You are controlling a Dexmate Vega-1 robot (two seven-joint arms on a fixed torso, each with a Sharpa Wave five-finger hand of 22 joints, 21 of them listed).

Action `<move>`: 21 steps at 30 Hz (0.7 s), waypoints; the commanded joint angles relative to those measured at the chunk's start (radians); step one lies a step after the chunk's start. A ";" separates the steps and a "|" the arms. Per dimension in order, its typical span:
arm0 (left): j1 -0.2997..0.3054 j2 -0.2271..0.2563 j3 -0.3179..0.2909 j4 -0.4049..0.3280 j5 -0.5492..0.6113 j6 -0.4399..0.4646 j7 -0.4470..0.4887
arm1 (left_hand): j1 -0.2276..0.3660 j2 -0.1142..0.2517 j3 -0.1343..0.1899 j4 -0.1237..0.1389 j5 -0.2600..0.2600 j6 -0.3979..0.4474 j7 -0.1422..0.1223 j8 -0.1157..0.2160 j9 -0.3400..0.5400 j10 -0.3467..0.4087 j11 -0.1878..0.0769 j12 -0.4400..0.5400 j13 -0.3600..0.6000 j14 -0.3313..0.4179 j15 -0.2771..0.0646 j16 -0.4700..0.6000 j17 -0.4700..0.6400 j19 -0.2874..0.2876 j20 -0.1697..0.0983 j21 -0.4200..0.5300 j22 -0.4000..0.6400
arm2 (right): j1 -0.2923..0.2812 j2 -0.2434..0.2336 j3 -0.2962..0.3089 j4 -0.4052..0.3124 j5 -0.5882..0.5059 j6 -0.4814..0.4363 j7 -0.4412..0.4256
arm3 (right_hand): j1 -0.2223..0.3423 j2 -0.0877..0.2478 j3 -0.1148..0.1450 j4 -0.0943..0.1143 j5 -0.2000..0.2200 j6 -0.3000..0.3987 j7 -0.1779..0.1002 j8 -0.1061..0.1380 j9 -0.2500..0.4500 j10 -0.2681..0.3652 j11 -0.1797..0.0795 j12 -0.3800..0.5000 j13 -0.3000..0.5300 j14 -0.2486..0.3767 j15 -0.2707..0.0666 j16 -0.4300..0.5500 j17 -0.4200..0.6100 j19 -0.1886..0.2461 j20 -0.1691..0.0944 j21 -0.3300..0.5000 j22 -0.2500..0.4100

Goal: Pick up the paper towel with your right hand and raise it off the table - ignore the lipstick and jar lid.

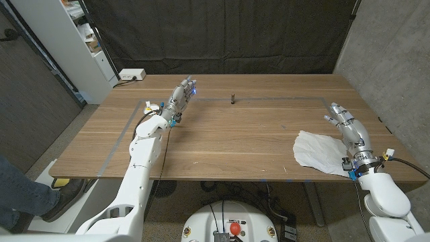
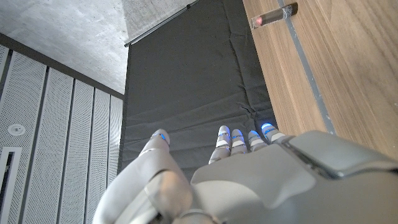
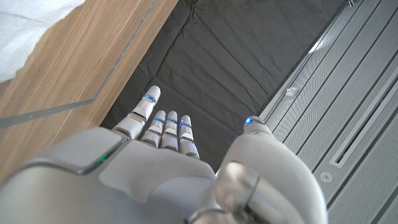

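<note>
The right hand point(image 1: 348, 125) stood empty, fingers spread, just beside the paper towel point(image 1: 318, 152); a shallow pinch risked sliding the thin, crumpled sheet rather than lifting it

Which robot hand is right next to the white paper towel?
The right hand, beside the paper towel. The left hand is far across the table.

Our arms: glossy white shells, rounded segments. Left hand point(image 1: 180, 98) and right hand point(image 1: 347, 125) are silver-grey metal with white-grey plated backs, blue lights glowing at the fingertips point(image 2: 267, 128). Blue fittings at both wrists, with thin black cables running off them. We see a dark seam across the right hand's back.
</note>
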 commanded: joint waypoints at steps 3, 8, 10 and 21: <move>0.000 -0.002 0.002 -0.004 0.003 0.010 -0.002 | -0.002 0.009 0.003 -0.008 0.001 0.005 0.001 0.001 0.005 0.000 0.002 0.001 -0.001 -0.004 0.007 0.002 0.003 -0.121 0.007 -0.004 0.005 | -0.015 0.004 0.003 -0.038 -0.201 0.004 -0.074 | 0.005 0.009 0.000 -0.005 0.011 0.003 -0.002 0.005 0.001 0.001 -0.004 -0.003 0.003 0.001 0.001 -0.005 0.001 0.004 0.001 -0.006 0.005; 0.001 -0.001 0.001 -0.006 0.004 0.011 -0.001 | -0.002 0.010 0.003 -0.009 0.001 0.004 0.000 0.001 0.005 0.001 0.001 0.001 -0.001 -0.004 0.005 0.002 0.003 -0.120 0.007 -0.005 0.005 | -0.017 0.001 0.002 -0.046 -0.250 0.003 -0.087 | 0.005 0.009 -0.001 -0.006 0.011 0.003 -0.003 0.005 0.001 0.001 -0.004 -0.004 0.003 0.000 0.001 -0.006 0.001 0.002 0.002 -0.009 0.005; 0.002 0.000 -0.001 -0.007 0.003 0.013 -0.003 | -0.002 0.010 0.002 -0.009 0.001 0.004 0.000 0.000 0.005 0.001 -0.001 0.001 -0.001 -0.003 0.004 0.002 0.003 -0.120 0.007 -0.006 0.005 | -0.019 0.002 0.001 -0.052 -0.281 0.005 -0.099 | 0.005 0.009 -0.001 -0.006 0.011 0.004 -0.003 0.005 0.001 0.001 -0.003 -0.005 0.003 0.000 0.001 -0.006 0.001 0.002 0.002 -0.010 0.005; 0.009 0.001 -0.005 -0.017 0.001 0.012 -0.002 | -0.002 0.011 0.002 -0.011 0.001 0.006 -0.001 0.000 0.005 0.002 -0.006 0.001 -0.001 -0.003 0.000 0.002 0.003 -0.119 0.009 -0.009 0.005 | -0.016 0.004 -0.007 -0.065 -0.387 0.009 -0.140 | 0.007 0.009 -0.001 -0.008 0.013 0.009 -0.006 0.006 0.001 0.004 -0.003 -0.007 0.003 0.001 -0.001 -0.008 -0.001 0.002 0.001 -0.017 0.005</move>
